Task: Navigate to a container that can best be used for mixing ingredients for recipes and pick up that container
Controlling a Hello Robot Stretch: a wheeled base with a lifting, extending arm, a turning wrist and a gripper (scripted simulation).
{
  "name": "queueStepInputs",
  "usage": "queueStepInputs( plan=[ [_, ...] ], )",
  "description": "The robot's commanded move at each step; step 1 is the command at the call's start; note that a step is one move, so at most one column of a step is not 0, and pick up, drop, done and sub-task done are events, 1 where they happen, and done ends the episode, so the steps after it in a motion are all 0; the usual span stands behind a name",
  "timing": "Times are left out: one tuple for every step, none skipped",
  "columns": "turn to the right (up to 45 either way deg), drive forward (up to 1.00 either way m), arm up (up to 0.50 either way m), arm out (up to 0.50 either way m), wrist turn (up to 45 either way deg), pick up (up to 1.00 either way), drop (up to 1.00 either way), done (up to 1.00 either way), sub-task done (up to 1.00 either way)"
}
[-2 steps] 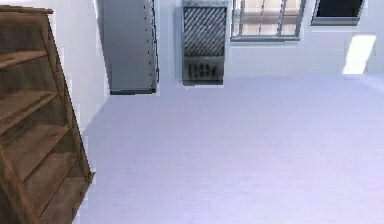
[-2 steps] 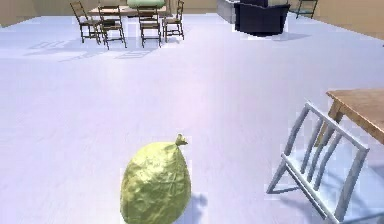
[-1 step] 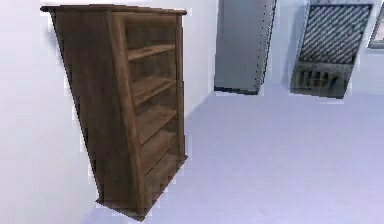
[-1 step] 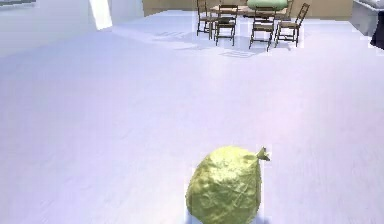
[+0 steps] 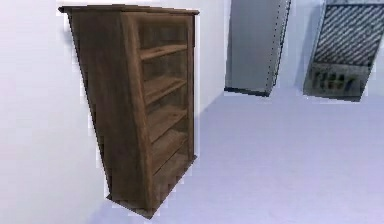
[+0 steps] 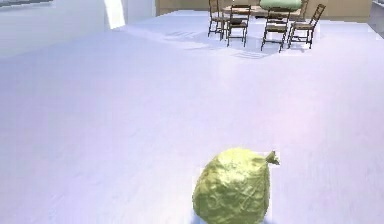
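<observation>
Looks like the search step: robot's roaming, nothing bowl-like nearby. Where the mixing container is, I can't tell. A pale green rounded shape (image 6: pixel 282 5) sits on the far dining table (image 6: pixel 255 10), ringed by dark wooden chairs (image 6: pixel 275 28); could be it, too small to say. Next move prob. calls for driving across toward that table for a closer look, w/ room to turn side-on. Gripper fingers: can't tell their state.

Floor (image 6: pixel 100 120) is pale lilac, smooth, wide. A wrinkled yellow-green sack-like lump (image 6: pixel 232 185) lies on it close by. Ahead: tall brown wooden bookcase (image 5: pixel 150 100) by a white wall, a grey upright panel (image 5: pixel 258 45) beyond, a dark patterned frame (image 5: pixel 345 50) further along.
</observation>
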Motion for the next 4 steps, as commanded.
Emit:
queueStepInputs(
  plan=[
    [0.0, 0.30, 0.00, 0.00, 0.0, 0.00, 0.00, 0.00, 0.00],
    [45.0, 0.00, 0.00, 0.00, 0.0, 0.00, 0.00, 0.00, 0.00],
    [24.0, 0.00, 0.00, 0.00, 0.0, 0.00, 0.00, 0.00, 0.00],
    [0.0, 0.90, 0.00, 0.00, 0.0, 0.00, 0.00, 0.00, 0.00]
  ],
)
